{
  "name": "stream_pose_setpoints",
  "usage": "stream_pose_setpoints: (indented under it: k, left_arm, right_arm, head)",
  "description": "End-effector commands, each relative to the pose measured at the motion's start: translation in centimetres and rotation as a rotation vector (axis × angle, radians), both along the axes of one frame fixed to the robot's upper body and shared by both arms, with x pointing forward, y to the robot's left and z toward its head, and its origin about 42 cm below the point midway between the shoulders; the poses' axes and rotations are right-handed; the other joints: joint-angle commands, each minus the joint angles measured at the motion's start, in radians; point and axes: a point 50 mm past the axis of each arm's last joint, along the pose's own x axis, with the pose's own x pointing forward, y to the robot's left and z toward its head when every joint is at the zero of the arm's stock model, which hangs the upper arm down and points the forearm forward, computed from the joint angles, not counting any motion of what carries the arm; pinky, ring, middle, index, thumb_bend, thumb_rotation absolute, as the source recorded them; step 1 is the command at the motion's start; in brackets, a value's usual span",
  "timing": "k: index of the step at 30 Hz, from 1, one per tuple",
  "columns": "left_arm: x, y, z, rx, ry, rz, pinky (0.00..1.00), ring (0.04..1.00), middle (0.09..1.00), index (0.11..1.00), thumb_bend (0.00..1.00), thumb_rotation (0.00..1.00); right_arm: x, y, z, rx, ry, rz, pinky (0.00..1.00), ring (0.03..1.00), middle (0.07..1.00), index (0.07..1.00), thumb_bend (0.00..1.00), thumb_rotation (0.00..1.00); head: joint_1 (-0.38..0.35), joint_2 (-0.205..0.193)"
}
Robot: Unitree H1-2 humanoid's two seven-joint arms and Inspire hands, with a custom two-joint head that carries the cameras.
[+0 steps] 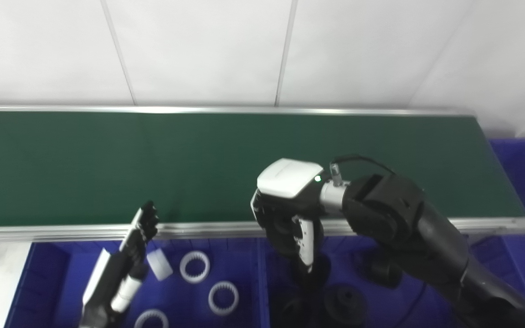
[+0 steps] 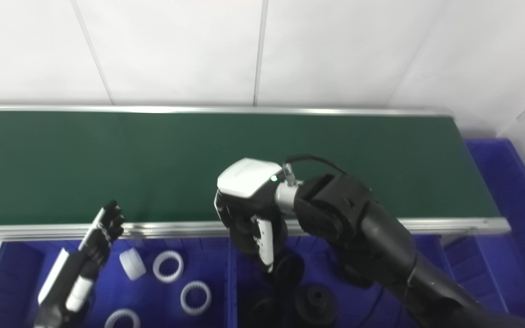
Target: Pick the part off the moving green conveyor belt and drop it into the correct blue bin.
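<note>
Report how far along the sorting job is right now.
Done: white parts lie in the left blue bin and black parts in the right blue bin.

In hand: the right hand hangs over the right bin with its fingers curled around something dark; whether that is a part I cannot tell. The left hand is open over the left bin.

Left: the green conveyor belt shows no part.

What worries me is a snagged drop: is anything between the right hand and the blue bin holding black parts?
Nothing visible does. The right hand, fingers curled, hangs just past the conveyor's near metal rail, above the right-hand blue plastic bin where black round parts lie.
</note>
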Motion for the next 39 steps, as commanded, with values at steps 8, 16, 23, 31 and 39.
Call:
stream_pose_setpoints:
  k: [8, 16, 23, 31, 39]
  left_arm:
    - [2.3, 1.8, 0.9, -0.017, -0.033, -0.06, 0.98, 0.986, 1.0, 1.0, 0.96, 0.9]
    - [3.5, 2.5, 1.1, -0.013, -0.009, -0.062, 0.97, 0.968, 1.0, 1.0, 1.0, 0.89]
    - [4.1, 2.8, 1.6, -0.008, -0.015, -0.069, 0.95, 0.965, 1.0, 1.0, 0.98, 0.9]
    - [4.5, 2.5, 1.7, -0.021, -0.023, -0.068, 0.91, 0.949, 1.0, 1.0, 0.98, 0.88]
    - [4.7, 2.1, 1.6, -0.032, -0.024, -0.068, 0.91, 0.945, 1.0, 1.0, 0.99, 0.88]
  right_arm:
    - [-2.4, -2.0, -0.8, 0.106, -0.059, -0.163, 0.3, 0.41, 0.522, 0.662, 0.53, 0.0]
    - [-4.7, -4.5, -2.4, 0.13, -0.094, -0.308, 0.27, 0.411, 0.515, 0.52, 0.52, 0.0]
    - [-6.0, -5.1, -3.7, 0.099, -0.089, -0.351, 0.32, 0.418, 0.524, 0.493, 0.52, 0.0]
    - [-7.3, -5.2, -5.5, 0.061, -0.096, -0.401, 0.33, 0.42, 0.529, 0.495, 0.52, 0.1]
    - [-8.4, -4.8, -7.2, -0.002, -0.009, -0.493, 0.95, 0.948, 0.958, 0.899, 1.0, 0.9]
  head:
    - [-0.048, 0.019]
    - [-0.05, 0.034]
    - [-0.042, 0.036]
    - [-0.04, 0.032]
    - [-0.027, 0.021]
